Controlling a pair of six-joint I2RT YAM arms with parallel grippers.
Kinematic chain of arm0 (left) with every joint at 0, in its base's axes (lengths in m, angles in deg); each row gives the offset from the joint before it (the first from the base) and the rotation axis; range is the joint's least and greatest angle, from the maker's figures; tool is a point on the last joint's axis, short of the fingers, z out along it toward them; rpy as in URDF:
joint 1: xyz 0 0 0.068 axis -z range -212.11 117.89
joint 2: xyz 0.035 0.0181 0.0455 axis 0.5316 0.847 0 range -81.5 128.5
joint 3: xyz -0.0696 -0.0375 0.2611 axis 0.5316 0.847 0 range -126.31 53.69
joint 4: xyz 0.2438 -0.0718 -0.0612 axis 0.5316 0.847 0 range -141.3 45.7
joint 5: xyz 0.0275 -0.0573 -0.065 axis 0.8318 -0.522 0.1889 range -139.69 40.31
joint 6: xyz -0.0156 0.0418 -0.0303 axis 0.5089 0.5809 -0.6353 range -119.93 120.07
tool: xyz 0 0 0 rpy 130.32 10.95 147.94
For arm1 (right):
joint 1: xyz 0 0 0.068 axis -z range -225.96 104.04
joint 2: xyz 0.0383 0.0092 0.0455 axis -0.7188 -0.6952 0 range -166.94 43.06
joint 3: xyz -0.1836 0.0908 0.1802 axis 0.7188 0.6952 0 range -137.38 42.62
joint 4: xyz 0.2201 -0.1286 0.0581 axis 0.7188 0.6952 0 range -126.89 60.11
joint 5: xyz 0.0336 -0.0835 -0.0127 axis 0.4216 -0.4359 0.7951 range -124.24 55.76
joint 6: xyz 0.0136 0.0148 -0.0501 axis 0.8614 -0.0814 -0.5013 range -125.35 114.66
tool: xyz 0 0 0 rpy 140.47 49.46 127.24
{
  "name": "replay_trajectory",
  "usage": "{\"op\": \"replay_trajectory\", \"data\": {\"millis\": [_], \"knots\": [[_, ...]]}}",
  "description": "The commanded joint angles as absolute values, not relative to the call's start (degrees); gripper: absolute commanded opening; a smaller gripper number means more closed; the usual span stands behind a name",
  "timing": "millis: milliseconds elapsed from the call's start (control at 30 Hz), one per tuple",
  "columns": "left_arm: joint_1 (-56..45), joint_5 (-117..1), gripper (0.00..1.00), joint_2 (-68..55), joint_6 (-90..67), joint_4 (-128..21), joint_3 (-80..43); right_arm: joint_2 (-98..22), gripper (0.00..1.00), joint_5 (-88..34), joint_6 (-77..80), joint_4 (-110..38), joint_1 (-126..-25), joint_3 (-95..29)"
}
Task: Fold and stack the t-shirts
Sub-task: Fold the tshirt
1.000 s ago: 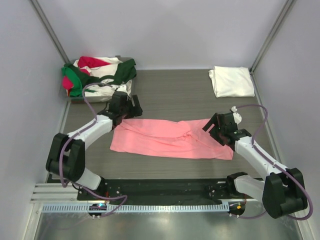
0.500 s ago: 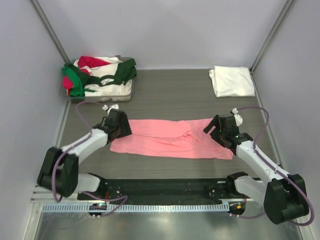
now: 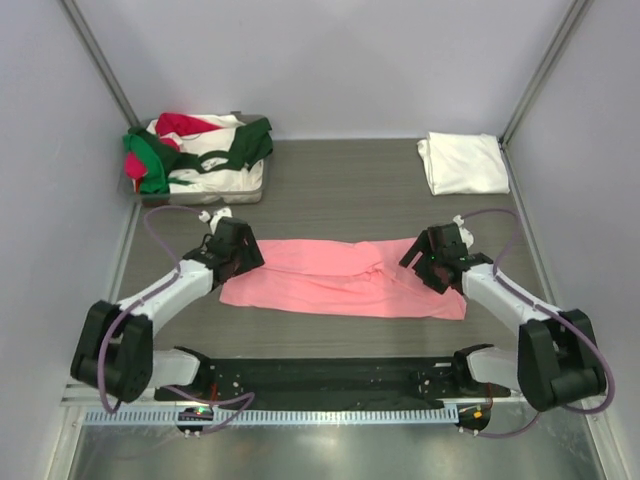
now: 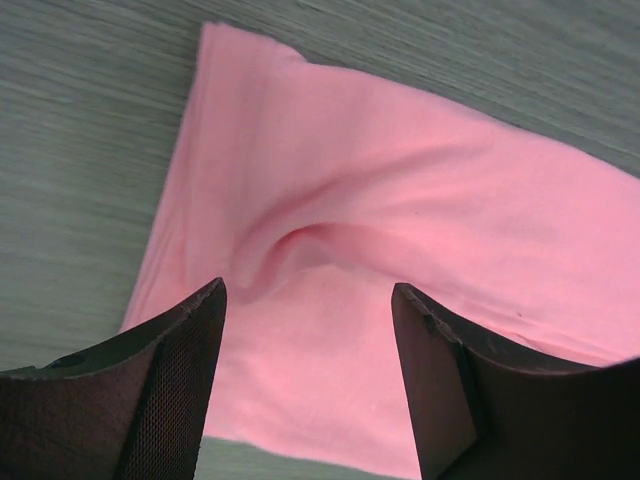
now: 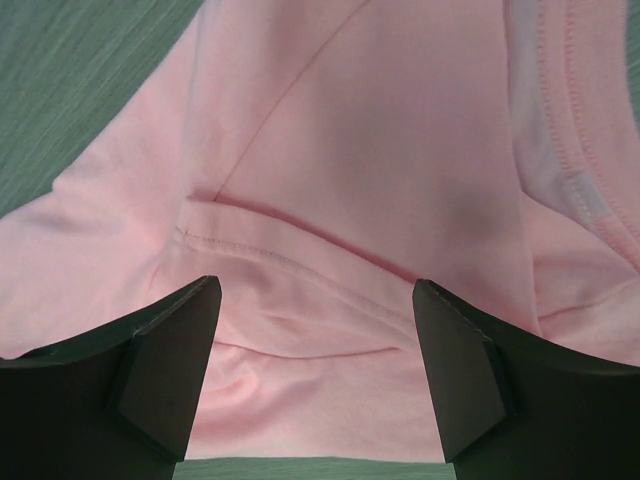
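A salmon-pink t-shirt [image 3: 340, 278] lies folded into a long strip across the middle of the table. My left gripper [image 3: 240, 255] hovers over its left end, jaws open; in the left wrist view the pink cloth [image 4: 400, 200] with a raised crease fills the gap between the fingers [image 4: 170, 370], nothing pinched. My right gripper [image 3: 425, 262] hangs open over the right end, where the right wrist view shows a sleeve seam [image 5: 290, 255] and the collar rim [image 5: 575, 170]. A folded white t-shirt [image 3: 463, 163] lies at the back right. Green, red and white t-shirts [image 3: 195, 152] are heaped at the back left.
The heap sits in a shallow clear tray [image 3: 215, 193] against the left wall. Grey walls close the table on three sides. The arms' black base rail [image 3: 320, 378] runs along the near edge.
My left gripper came down and forward from beside the tray to the pink shirt's left end. My right gripper shifted a little left onto the shirt's right end. The shirt has not moved.
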State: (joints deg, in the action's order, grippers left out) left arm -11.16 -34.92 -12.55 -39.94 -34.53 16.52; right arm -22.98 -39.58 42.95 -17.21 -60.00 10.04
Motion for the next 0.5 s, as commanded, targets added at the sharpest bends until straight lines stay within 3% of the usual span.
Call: {"op": "replay_trajectory", "data": {"millis": [0,233,467], "knots": [[-10.49,-38.78,0.68,-3.14,-39.3,-37.5,11.51,-30.13,0.84,-36.7,42.91,-18.87,-60.28,5.71],[-10.05,-41.6,0.66,7.53,-39.83,-35.4,8.69,-39.36,0.85,-39.15,43.61,-18.43,-59.67,3.51],[-7.95,-43.97,0.64,5.0,-45.18,-32.14,15.17,-59.2,0.86,-37.32,37.29,-17.39,-58.17,-14.92]]}}
